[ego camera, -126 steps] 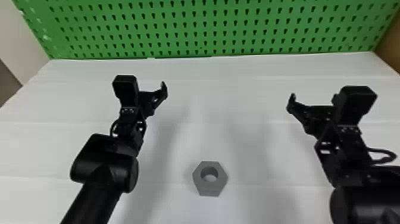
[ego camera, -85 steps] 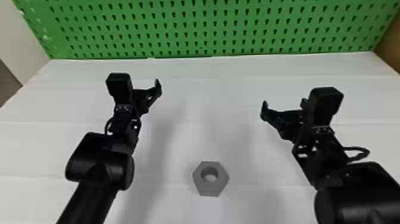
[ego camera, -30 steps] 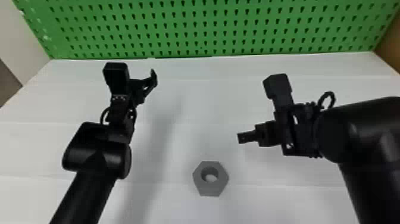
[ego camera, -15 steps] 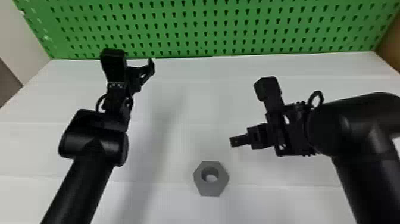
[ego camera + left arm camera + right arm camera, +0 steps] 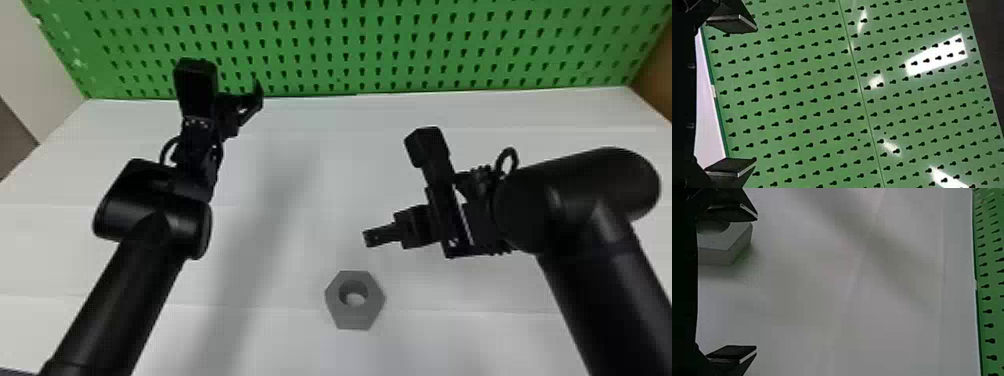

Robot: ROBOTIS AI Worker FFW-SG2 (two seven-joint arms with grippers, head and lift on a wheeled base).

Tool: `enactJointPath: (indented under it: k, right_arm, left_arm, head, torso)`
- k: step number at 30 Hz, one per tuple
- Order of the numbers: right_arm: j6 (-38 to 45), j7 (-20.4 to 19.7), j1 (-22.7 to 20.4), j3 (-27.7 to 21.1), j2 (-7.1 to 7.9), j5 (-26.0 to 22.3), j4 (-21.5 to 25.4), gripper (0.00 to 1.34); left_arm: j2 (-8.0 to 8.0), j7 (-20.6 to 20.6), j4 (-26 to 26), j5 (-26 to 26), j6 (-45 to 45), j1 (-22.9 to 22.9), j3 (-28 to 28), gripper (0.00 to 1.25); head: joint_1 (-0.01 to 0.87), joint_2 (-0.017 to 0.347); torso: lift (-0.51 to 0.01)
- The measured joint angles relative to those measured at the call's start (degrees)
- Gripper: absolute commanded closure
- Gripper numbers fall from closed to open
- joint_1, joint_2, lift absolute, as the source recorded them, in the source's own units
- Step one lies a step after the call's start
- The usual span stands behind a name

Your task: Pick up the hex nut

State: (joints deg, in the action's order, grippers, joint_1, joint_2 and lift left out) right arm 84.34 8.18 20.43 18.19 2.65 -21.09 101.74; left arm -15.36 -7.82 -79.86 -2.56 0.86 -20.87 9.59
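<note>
A green pegboard (image 5: 350, 36) rises behind the white bench (image 5: 500, 112), with a pale wall (image 5: 32, 65) at left and a brown surface (image 5: 656, 75) at right. Bright reflections (image 5: 940, 58) streak the pegboard.

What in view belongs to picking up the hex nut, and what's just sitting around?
Part of the job:
hex nut, flat on the white table
right gripper, open near the nut, likely the one to grasp it

Just there:
green pegboard behind the table
left gripper, open, facing the pegboard, probably not needed
</note>
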Motion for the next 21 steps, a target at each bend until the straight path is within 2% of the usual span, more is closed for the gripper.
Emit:
enactJointPath:
  k: [11, 21]
  right_arm:
    - [-1.83, 8.13, 1.02, 2.32, 0.12, 0.23, -3.72, 0.12]
    - [-3.63, 16.89, 2.58, 5.72, -0.01, 4.93, -6.06, 0.12]
  left_arm:
    - [-2.62, -0.91, 0.69, -0.20, 0.46, -3.76, 2.10, 0.09]
    - [-5.74, -3.93, 1.59, -2.47, 0.46, -6.42, 6.18, 0.09]
  head:
    - [0.785, 0.146]
    - [0.785, 0.146]
  torso:
    - [-0.092]
    - [-0.092]
